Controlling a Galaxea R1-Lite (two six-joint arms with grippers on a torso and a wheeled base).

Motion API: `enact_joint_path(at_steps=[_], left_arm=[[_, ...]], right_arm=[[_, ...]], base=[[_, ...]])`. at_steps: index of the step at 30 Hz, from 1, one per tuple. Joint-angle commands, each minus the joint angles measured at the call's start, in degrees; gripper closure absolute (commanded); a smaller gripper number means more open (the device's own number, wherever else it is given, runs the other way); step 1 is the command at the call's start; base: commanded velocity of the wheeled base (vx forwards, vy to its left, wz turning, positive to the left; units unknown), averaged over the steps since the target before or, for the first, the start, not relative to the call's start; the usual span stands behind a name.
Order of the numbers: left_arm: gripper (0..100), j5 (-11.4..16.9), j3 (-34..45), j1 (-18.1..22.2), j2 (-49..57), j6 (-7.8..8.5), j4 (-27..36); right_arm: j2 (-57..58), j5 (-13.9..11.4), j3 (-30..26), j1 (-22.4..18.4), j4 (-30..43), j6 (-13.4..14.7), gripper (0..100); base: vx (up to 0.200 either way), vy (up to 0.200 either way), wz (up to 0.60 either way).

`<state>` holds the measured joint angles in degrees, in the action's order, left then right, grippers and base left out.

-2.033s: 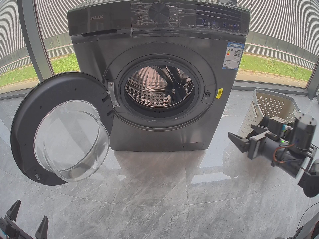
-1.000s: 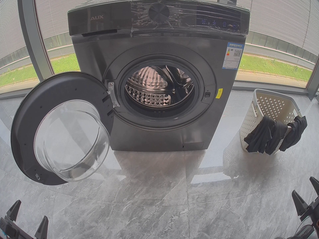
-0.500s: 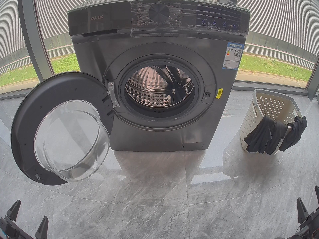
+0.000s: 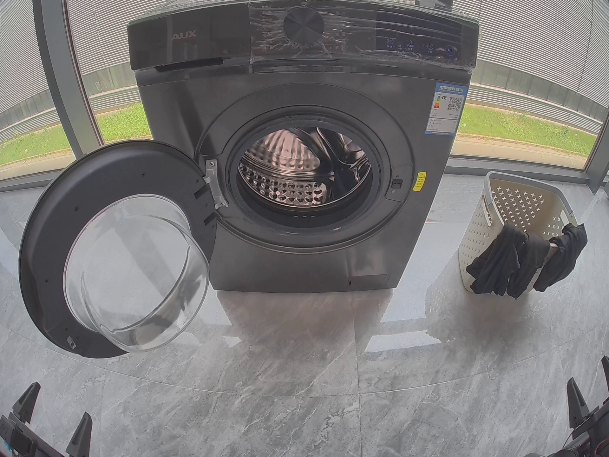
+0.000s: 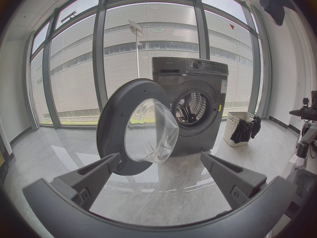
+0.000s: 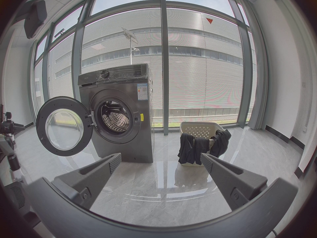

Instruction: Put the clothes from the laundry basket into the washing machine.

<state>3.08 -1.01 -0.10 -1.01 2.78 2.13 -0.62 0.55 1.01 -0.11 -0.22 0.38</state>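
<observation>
The grey washing machine stands ahead with its round door swung wide to the left and the steel drum exposed. To its right on the floor sits a white perforated laundry basket. Dark clothes hang over its near rim. My left gripper is low at the near left, open and empty, far from the machine. My right gripper is low at the near right, open and empty, well short of the basket. From the right wrist, the clothes lie beyond the open fingers.
The open door juts out over the floor left of the machine. Glossy grey marble floor stretches between me and both machine and basket. Tall windows with dark frames close off the back.
The right arm has drawn back from in front of the basket to the near right corner, uncovering the draped clothes. The head view has shifted slightly.
</observation>
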Motion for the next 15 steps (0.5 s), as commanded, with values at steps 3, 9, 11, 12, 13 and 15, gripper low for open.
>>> enact_joint_path(at_steps=[3,9,11,12,13,15], left_arm=[[0,-0.01,1.01,0.01,1.01,0.03,-0.02],[0,-0.01,1.01,0.01,1.01,0.12,-0.02],[0,-0.01,1.01,0.01,1.01,0.12,-0.02],[0,-0.01,1.01,0.01,1.01,0.12,-0.02],[0,-0.01,1.01,0.01,1.01,0.21,-0.02],[0,-0.01,1.01,0.01,1.01,0.21,-0.02]], right_arm=[[0.62,-0.02,-1.01,0.02,-0.04,0.06,0],[0.62,-0.02,-1.01,0.02,-0.04,-0.03,0],[0.62,-0.02,-1.01,0.02,-0.04,-0.03,0],[0.62,-0.02,-1.01,0.02,-0.04,-0.03,0],[0.62,-0.02,-1.01,0.02,-0.04,-0.03,0],[0.62,-0.02,-1.01,0.02,-0.04,-0.03,0]], base=[[0.2,0.0,0.0],[0.033,0.0,0.0],[0.0,0.0,0.0],[0.0,0.0,0.0],[0.0,0.0,0.0],[0.0,0.0,0.0]])
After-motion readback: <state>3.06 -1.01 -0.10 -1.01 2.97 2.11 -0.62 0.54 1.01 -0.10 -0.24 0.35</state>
